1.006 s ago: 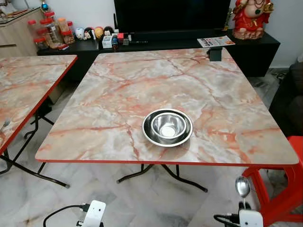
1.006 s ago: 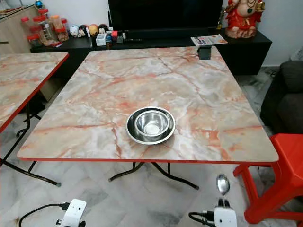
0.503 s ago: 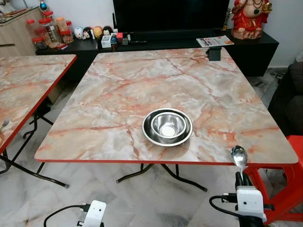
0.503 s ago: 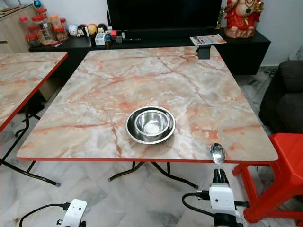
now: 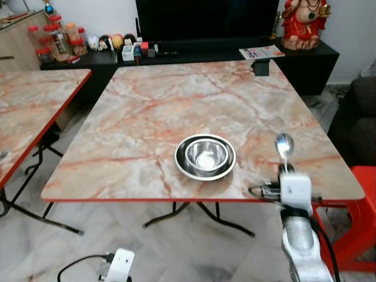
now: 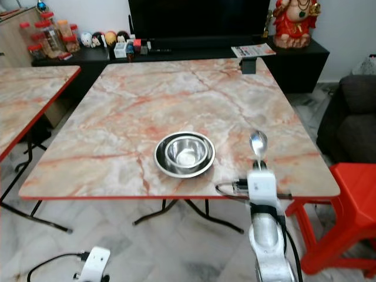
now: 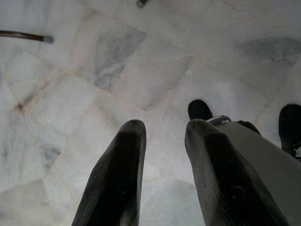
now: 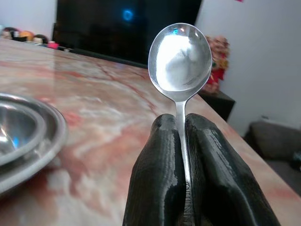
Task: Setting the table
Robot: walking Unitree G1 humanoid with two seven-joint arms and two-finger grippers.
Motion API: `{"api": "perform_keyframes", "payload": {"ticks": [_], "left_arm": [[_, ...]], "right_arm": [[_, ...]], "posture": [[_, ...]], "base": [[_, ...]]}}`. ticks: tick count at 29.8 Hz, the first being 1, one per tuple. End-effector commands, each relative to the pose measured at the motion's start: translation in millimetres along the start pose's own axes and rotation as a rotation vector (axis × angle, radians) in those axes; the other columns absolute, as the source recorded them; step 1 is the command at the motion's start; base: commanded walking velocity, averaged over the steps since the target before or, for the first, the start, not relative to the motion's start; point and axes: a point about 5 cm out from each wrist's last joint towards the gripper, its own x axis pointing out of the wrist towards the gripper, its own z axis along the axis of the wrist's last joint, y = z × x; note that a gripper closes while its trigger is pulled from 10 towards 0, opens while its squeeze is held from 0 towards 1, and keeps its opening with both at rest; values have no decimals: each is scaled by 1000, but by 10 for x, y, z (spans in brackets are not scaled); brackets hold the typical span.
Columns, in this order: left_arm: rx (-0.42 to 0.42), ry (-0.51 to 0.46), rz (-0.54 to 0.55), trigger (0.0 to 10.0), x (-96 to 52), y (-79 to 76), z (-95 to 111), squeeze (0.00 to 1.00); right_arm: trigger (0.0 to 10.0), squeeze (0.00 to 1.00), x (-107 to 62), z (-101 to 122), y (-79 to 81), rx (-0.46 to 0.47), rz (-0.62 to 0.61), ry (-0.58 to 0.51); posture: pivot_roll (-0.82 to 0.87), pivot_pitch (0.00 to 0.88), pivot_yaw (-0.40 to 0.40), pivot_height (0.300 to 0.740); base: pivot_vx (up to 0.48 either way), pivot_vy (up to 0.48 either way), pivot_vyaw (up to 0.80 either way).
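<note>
A steel bowl (image 5: 205, 155) sits nested in a steel plate (image 5: 182, 167) near the front of the marble table (image 5: 176, 100). My right gripper (image 5: 285, 170) is shut on the handle of a steel spoon (image 5: 284, 144), held about level with its bowl end forward. It hovers over the table's front right part, just to the right of the plate. In the right wrist view the spoon (image 8: 180, 56) sticks out from between the black fingers (image 8: 157, 179). My left gripper (image 7: 164, 127) hangs low over the tiled floor, open with nothing between its fingers.
A second marble table (image 5: 29, 111) stands to the left. A red plastic stool (image 6: 352, 194) is at the table's front right corner, with a dark sofa (image 6: 352, 111) behind it. A small black object (image 5: 261, 67) sits at the far right corner. A black TV console (image 5: 194, 56) lines the back wall.
My right arm has risen and reached forward, bringing the spoon from below the table's edge to above the tabletop beside the plate. The left arm stays low.
</note>
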Motion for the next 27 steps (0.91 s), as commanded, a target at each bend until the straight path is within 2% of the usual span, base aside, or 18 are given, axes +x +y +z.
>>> {"api": "perform_keyframes", "payload": {"ticks": [1, 4, 10, 16, 19, 21, 22, 24, 27], "left_arm": [[-11, 8, 12, 10000, 0, 28, -5, 0], [-21, 8, 16, 10000, 2, 26, -1, 0], [-31, 3, 17, 10000, 6, 13, 18, 0], [-31, 5, 12, 10000, 6, -8, 14, 0], [-33, 4, 13, 10000, 8, -9, 25, 0], [-33, 3, 13, 10000, 9, -5, 31, 0], [-32, 2, 14, 10000, 10, 0, 36, 0], [-32, 0, 16, 10000, 11, 8, 44, 0], [-37, -1, 22, 10000, 12, 28, 51, 0]], "right_arm": [[10000, 0, 88, -72, 74, 11, 32, 78], [10000, 0, 349, -14, 147, 32, 63, 139], [10000, 0, 571, 25, 124, 129, 34, 214], [10000, 0, 704, 12, 119, 184, 44, 281], [10000, 0, 727, -2, 123, 244, 47, 306], [10000, 0, 732, -25, 153, 250, 78, 332], [10000, 0, 732, -58, 203, 251, 133, 367], [10000, 0, 739, -81, 215, 234, 158, 383], [10000, 0, 743, -100, 225, 260, 182, 401]], "posture": [[-97, 0, 40, 740], [-87, 0, 32, 740], [-70, 0, 20, 740], [-67, 0, 18, 740], [-67, 0, 18, 740], [-65, 0, 24, 740], [-64, 0, 26, 740], [-57, 0, 23, 740], [-55, 0, 22, 740]], "base": [[0, 0, 0], [0, 0, 0], [0, 0, 0], [0, 0, 0], [0, 0, 0], [0, 0, 0], [0, 0, 0], [0, 0, 0], [0, 0, 0]]}}
